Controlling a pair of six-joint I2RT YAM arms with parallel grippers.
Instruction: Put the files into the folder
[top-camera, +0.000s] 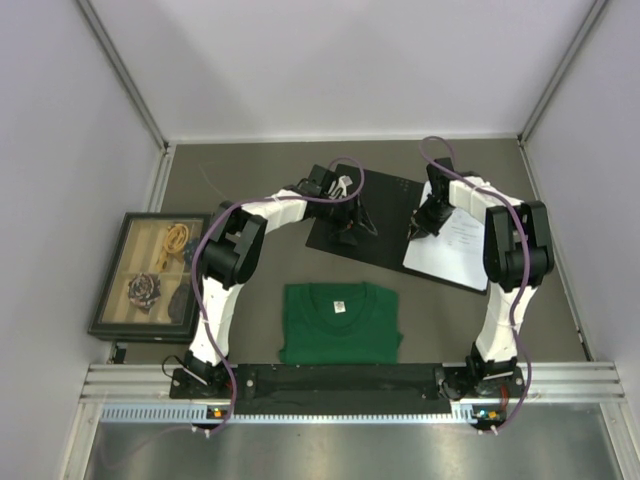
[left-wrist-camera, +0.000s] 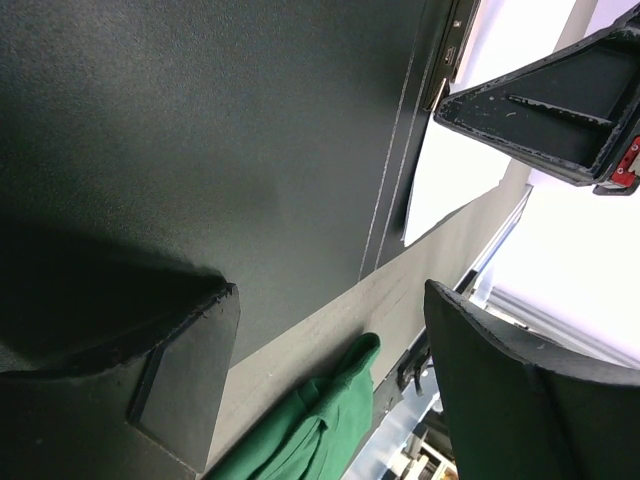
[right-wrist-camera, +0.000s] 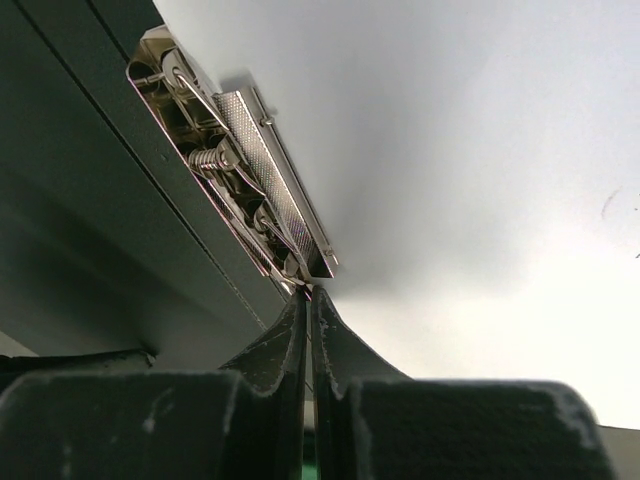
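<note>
Sheets of paper (top-camera: 458, 248) flat on the right half of the open folder (top-camera: 360, 215), mid-counter (top-camera: 250, 178), just beyond a green shirt (top-camera: 340, 320).
Likely light, floppy and slick as a stack, apt to fan or crease; best pinched at a free edge or pressed flat and slid, inner edge going under the metal clip (right-wrist-camera: 250, 170) at the spine. Long axis running near to far along the spine, near end skewed slightly left; print direction too small to tell. Right fingers (right-wrist-camera: 270, 370) pressed together, tips touching the clip's end, any hold on it unclear. Left fingers (left-wrist-camera: 170, 390) spread wide, empty, over the black left face.
</note>
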